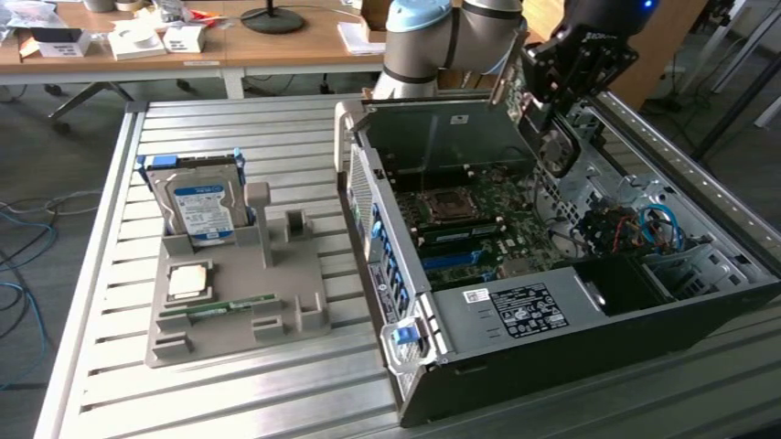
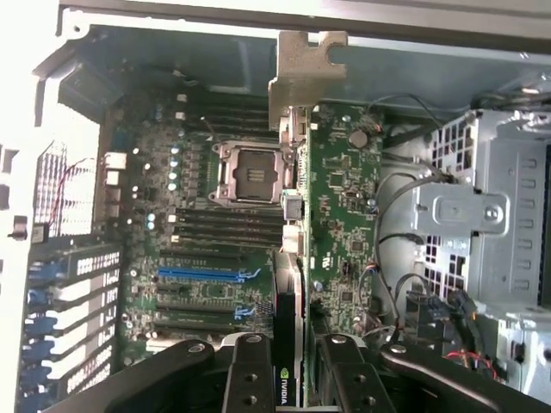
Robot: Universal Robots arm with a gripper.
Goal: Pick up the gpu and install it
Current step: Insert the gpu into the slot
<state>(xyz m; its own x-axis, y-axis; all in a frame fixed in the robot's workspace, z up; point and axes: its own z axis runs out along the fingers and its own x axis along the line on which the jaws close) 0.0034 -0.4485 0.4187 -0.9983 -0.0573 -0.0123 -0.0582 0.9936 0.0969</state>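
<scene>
Wrist view shows the end effector [image 2: 297, 366] gripping the gpu [image 2: 297, 206] edge-on, jaws partly closed, above the motherboard [image 2: 198, 245]

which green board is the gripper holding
The gpu, the wide card with a silver bracket, above the case; the narrow memory stick lies on the tray.

Robotics lab, shown by a robot arm [image 1: 422, 41] at a slatted metal bench [image 1: 98, 366], an opened computer case [image 1: 573, 352], cluttered wooden desks [image 1: 293, 48], cables [image 1: 25, 208] strewn on floor.
</scene>
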